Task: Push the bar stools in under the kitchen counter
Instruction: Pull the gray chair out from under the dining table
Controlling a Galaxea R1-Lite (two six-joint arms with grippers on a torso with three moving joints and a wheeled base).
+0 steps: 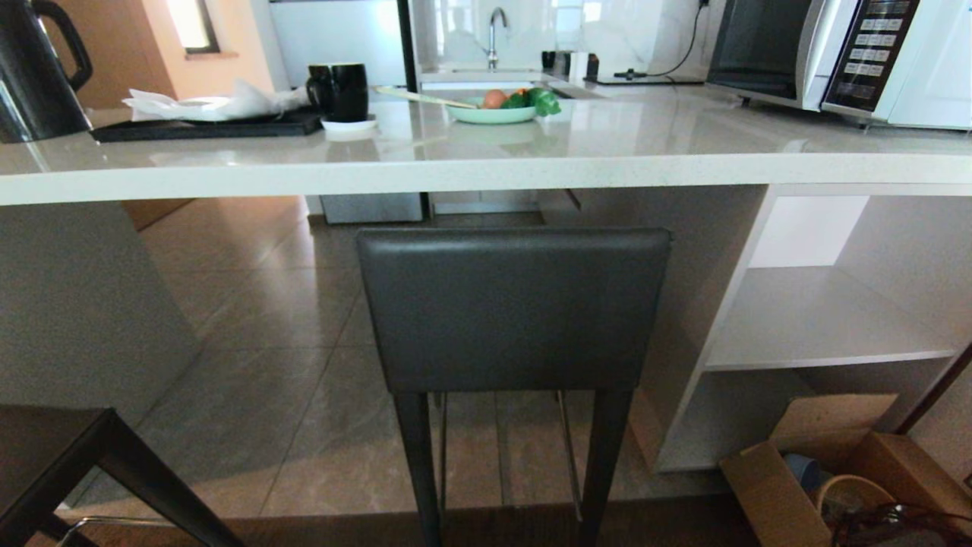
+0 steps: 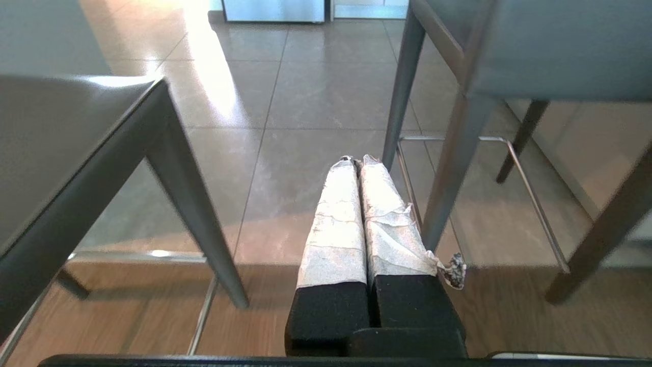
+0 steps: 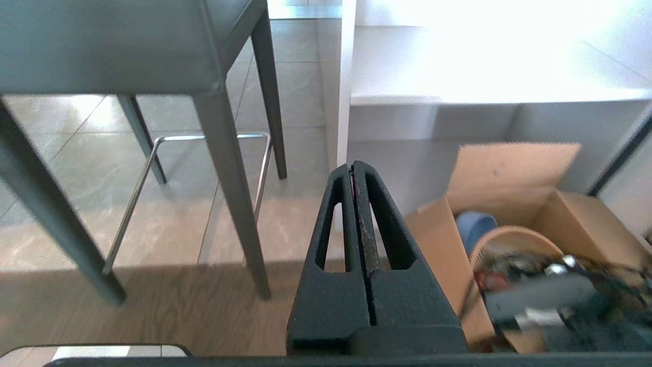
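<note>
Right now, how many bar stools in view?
2. One bar stool stands straight ahead at the kitchen counter; a second stool is cut off at the head view's lower left. Others may be out of frame.

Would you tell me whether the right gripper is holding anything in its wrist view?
No, the right gripper is shut on nothing, its fingers pressed together in the air above the floor, beside the bar stool.

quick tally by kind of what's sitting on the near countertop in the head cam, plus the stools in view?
Bar stools: 2, centre stool, second at lower left
Kettle: 1
Black tray: 1
Black mug: 1
Green bowl: 1
Microwave: 1
Total: 7
</note>
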